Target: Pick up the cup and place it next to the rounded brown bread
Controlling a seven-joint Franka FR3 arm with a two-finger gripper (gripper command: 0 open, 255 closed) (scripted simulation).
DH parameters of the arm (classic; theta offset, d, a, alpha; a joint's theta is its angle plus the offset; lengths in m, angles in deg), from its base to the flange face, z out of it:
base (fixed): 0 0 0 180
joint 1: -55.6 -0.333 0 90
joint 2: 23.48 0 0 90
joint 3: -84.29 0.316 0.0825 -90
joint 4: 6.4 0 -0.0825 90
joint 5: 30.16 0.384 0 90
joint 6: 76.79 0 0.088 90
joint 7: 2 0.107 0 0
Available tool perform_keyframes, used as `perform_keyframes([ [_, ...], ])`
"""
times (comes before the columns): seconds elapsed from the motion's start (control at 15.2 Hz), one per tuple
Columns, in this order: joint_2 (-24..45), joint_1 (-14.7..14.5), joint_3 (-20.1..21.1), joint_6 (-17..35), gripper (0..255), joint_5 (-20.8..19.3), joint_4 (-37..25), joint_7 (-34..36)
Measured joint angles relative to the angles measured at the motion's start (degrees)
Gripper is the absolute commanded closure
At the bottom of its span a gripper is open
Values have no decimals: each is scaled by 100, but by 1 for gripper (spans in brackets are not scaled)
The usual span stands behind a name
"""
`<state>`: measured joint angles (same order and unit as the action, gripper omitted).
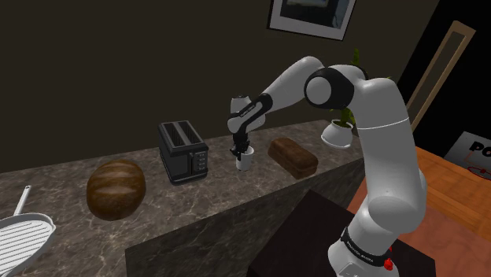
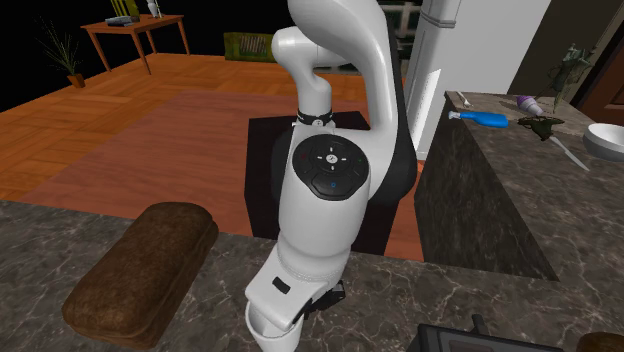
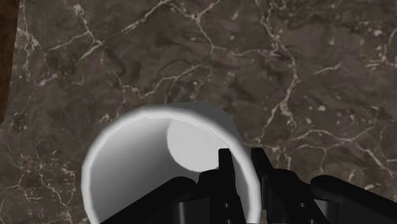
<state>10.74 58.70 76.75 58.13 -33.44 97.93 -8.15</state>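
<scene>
My gripper (image 3: 243,158) clamped on the wall of the white cup (image 3: 137,168): 1 finger inside, 1 outside. Cup upright on countertop (image 1: 236,197) between toaster (image 1: 182,151) and dark loaf (image 1: 293,156); rounded brown bread (image 1: 116,189) well apart.

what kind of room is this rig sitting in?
Probably a home kitchen: a dark veined stone countertop carrying a black toaster, a round brown loaf and a ridged grill pan.
</scene>
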Motion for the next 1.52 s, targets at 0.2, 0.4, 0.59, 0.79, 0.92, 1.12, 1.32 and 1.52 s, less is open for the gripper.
perform_keyframes([
  [0.2, 0, 0, 0, 0, 255, 0, 0, 0],
  [0.4, 1, 0, 0, 1, 255, 0, -1, 0],
  [0.59, -110, -1, -8, -100, 255, -6, 10, -12],
  [0.79, -256, -8, -17, -252, 255, -15, 3, -23],
  [0.92, -363, -18, -22, -353, 255, -23, 6, -24],
  [1.12, -512, -24, -30, -554, 255, -30, -46, -39],
  [1.32, -649, -41, -34, -731, 255, -40, -86, -36],
  [1.52, -794, -41, -45, -889, 255, -49, -101, -58],
])
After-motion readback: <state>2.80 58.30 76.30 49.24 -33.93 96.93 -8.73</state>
